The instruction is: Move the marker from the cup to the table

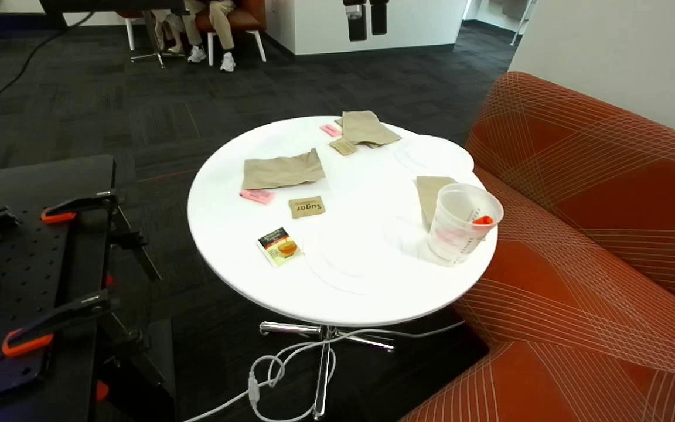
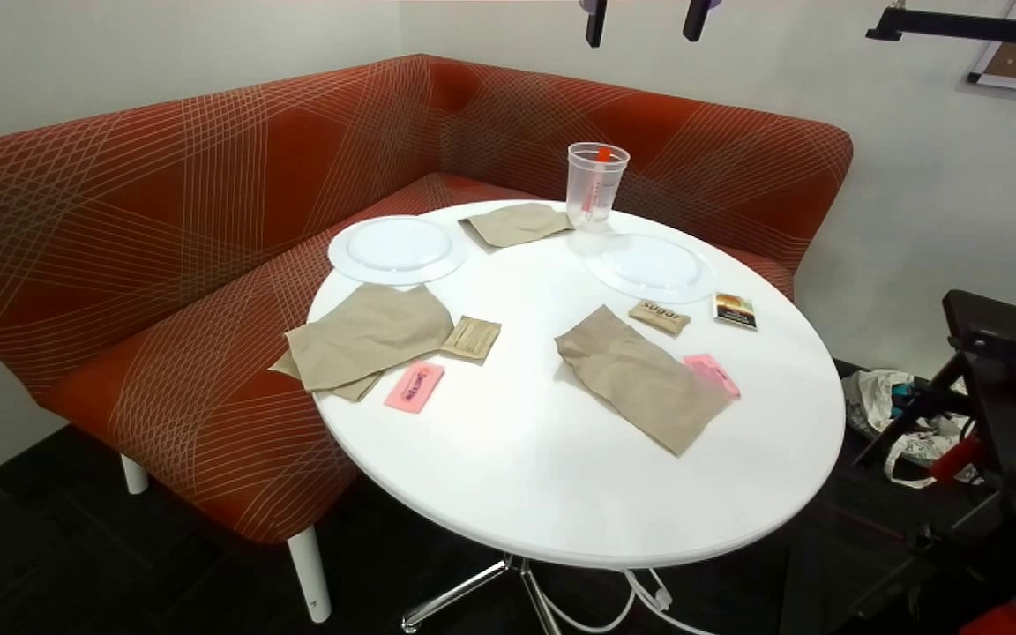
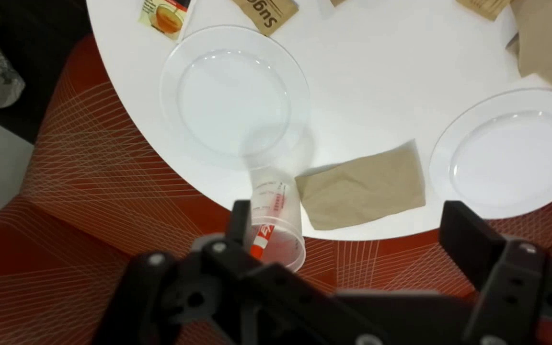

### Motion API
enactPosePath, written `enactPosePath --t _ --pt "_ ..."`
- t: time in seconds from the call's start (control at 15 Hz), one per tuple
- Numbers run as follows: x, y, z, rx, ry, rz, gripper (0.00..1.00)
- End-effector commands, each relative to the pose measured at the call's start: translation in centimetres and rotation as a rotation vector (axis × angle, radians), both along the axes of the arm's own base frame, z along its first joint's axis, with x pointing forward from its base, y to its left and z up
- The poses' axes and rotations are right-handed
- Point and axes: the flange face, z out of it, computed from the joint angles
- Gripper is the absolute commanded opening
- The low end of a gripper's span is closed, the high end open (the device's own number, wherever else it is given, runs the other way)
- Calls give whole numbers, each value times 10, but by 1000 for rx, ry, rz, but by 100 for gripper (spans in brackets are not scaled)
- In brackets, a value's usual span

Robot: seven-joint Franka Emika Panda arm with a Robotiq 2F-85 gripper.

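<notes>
Beside a red sofa, the round white table bears an upright clear cup near its edge, the red marker leaning inside. The gripper hangs higher, well apart from the cup, its fingers spread wide.

“Sugar” printed on a brown packet, “EX” shown on the marker, fine lettering on the cup blurred
</notes>
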Motion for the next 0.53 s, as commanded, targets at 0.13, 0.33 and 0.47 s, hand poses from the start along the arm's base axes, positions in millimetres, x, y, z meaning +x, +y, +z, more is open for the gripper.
enactPosePath --t 0.13,0.33,0.47 --pt "18 -30 4 -76 -109 -283 100" --pt "21 -51 1 -137 -153 -426 100" --pt "19 -59 -2 -172 -153 -476 100"
